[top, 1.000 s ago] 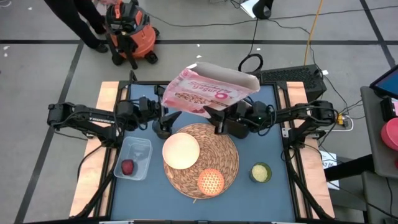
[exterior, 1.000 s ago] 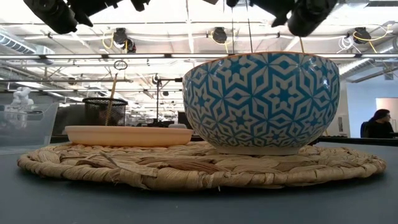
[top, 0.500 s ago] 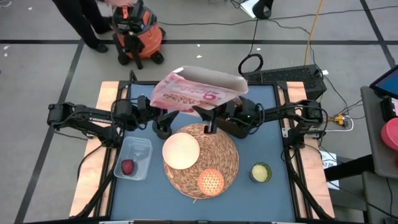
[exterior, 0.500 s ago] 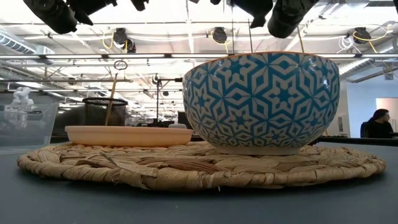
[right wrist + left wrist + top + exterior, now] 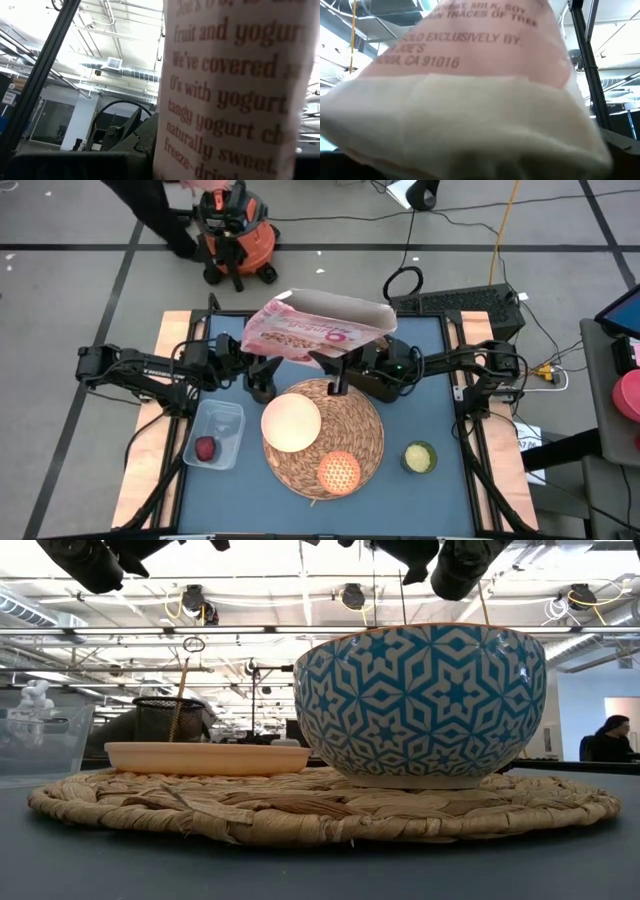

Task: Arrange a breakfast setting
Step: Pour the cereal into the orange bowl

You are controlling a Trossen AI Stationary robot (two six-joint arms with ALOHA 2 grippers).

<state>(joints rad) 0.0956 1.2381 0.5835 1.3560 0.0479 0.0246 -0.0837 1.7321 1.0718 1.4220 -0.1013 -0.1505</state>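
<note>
We saw both arms reaching in over the far half of the worktop [image 5: 200, 500], with the pink-white cereal box [image 5: 315, 330] lifted between them and tipped on its side. The right gripper [image 5: 335, 370] sat under the box's near edge and appeared clamped on it; the box's printed side filled the right wrist view [image 5: 235, 90]. The left gripper [image 5: 262, 378] sat just beside the box's other end, and the box's pale bottom flap filled its wrist view [image 5: 470, 115], and its fingers were wide open. Directly in front of both grippers lay the round woven straw placemat [image 5: 370, 445], carrying the cream plate [image 5: 291, 423] and, farther from them, the small orange dish [image 5: 339, 472]. The small dark-red fruit [image 5: 205, 448] lay in the clear plastic tub [image 5: 228, 420] near the left gripper. The small green-yellow cup [image 5: 419, 457] stood beside the placemat, toward the right arm's side.
</note>
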